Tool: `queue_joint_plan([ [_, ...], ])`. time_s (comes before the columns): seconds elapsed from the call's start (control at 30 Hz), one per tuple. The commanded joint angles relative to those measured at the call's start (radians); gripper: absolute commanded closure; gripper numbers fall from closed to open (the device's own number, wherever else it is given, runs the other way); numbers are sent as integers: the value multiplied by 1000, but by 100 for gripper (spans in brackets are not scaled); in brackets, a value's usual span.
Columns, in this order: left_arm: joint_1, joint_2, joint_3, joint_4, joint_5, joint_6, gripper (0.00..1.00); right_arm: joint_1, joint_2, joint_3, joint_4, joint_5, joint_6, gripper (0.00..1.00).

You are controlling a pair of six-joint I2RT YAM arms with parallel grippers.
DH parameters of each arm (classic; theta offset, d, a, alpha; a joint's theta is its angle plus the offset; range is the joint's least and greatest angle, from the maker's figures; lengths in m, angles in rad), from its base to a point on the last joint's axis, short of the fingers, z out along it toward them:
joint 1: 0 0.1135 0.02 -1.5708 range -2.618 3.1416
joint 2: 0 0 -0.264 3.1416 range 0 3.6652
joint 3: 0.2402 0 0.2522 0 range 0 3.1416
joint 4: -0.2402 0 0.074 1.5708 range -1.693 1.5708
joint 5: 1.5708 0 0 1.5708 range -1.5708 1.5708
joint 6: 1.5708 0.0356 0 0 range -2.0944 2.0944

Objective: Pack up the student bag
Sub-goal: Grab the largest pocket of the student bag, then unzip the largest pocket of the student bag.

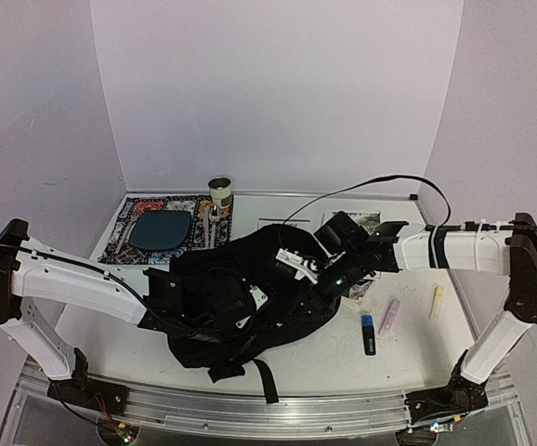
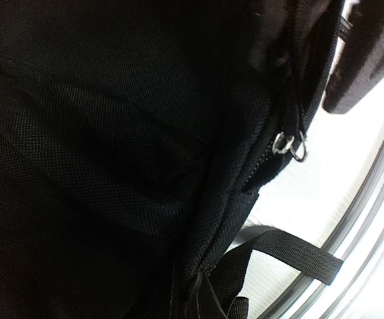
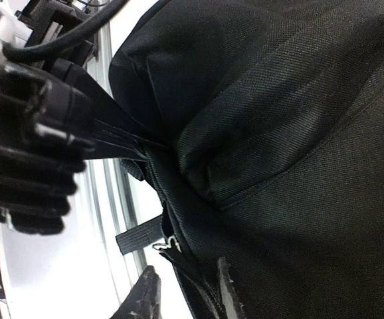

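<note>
Top external view: the student bag lies slumped in the middle of the table, a loose strap trailing toward the near edge. Both arms reach into it, one from each side. Right of the bag lie a black-and-blue marker, a pink stick and a pale yellow stick, all apart from the fabric. At the far left a dark teal plate sits on a patterned mat, with a can just beside it.

The right wrist view shows the left gripper closed tight, a fold of the bag's fabric drawn taut into it. The right gripper is partly open, its two fingertips straddling the bag's seamed edge near a metal zipper pull. Light shows between one fingertip and the cloth, so it has no grip on the bag.

The left wrist view is filled with black weave, with the same zipper pull and a webbing strap at the right; its own fingertips just show at the bottom edge.
</note>
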Motion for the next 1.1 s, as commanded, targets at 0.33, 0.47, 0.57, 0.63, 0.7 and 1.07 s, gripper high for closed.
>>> queue_joint_plan([
  [0.33, -1, -42, -14, 20, -38, -11, 100, 4, -105, -10, -23, 14, 27, 100],
  [0.47, 0, -43, -36, -32, -105, -34, 100, 2, -183, -36, -45, 82, 55, 100],
  [0.57, 0, -60, -58, -66, -161, -57, 100, -6, -244, -58, -63, 123, 73, 100],
  [0.63, 1, -82, -78, -79, -186, -73, 100, -8, -282, -75, -79, 158, 83, 100],
  [0.7, 5, -101, -95, -92, -217, -91, 100, -10, -310, -86, -96, 213, 94, 100],
  [1.07, 99, -149, -165, -214, -316, -313, 100, -72, -523, -152, -165, 458, 187, 100],
])
